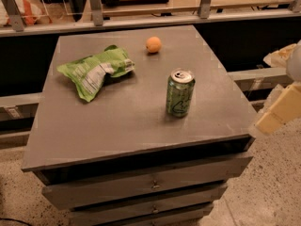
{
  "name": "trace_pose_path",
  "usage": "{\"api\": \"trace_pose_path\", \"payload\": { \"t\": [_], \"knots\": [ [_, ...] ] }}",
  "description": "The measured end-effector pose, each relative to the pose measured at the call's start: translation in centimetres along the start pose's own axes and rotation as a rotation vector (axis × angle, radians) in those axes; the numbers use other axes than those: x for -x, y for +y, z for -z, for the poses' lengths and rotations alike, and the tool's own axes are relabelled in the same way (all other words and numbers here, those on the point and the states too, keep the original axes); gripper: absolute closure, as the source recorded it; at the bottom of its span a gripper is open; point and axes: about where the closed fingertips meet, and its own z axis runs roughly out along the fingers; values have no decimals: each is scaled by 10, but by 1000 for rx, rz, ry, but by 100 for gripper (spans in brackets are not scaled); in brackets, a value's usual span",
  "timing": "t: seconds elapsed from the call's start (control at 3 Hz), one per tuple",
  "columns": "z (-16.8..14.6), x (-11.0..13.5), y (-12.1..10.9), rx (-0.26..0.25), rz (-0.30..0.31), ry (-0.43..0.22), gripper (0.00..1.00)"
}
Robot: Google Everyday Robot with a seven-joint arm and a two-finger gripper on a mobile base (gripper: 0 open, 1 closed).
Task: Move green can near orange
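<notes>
On the left part of the grey table (94,131) a green-and-white chip bag (96,71) lies flat and crumpled, its long side running from the front left toward the back right. To its right, near the table's back edge, the orange (153,44) sits on the bare top, just clear of the bag's upper corner. Further right and nearer the front stands the green can (180,93). It is upright, its silver top and tab facing up, with pale swirl markings on the side turned to the camera. It stands free, well apart from the orange with open table top between them, and apart from the bag too. Under the table top, drawer fronts (150,182) with small knobs are stacked one below another. At the far right edge of the view, off the table and beyond its right front corner, is my gripper (278,113), a cream-coloured piece over the speckled floor (273,192), well away from the can. It is spread wide.
</notes>
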Motion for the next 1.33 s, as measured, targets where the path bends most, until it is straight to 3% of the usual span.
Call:
{"api": "trace_pose_path", "payload": {
  "t": [0.33,0.67,1.33],
  "knots": [
    [-19,-7,12,-12,-113,-159,0],
    [-39,-6,21,-22,-148,-307,0],
    [-73,6,36,4,-14,-424,0]
  ]
}}
